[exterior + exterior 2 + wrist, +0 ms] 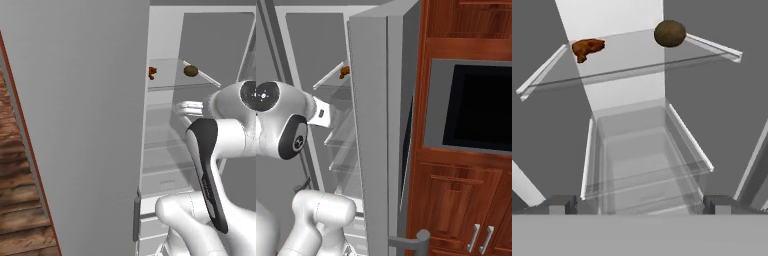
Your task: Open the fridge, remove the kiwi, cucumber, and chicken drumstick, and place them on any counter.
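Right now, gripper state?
Gripper: open, holding nothing, inside the fridge below the shelf with the kiwi and drumstick.

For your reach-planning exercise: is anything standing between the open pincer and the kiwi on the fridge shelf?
Nothing visible does. In the hand view the pincer is open and empty, with the kiwi on the glass shelf ahead. The drumstick sits apart on that shelf, off the direct path.

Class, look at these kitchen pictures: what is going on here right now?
A white robot arm is reaching into an open fridge. Its gripper is open and holds nothing, pointed at the glass shelves. On an upper shelf lie a chicken drumstick and a kiwi, apart from each other and not yet taken out.
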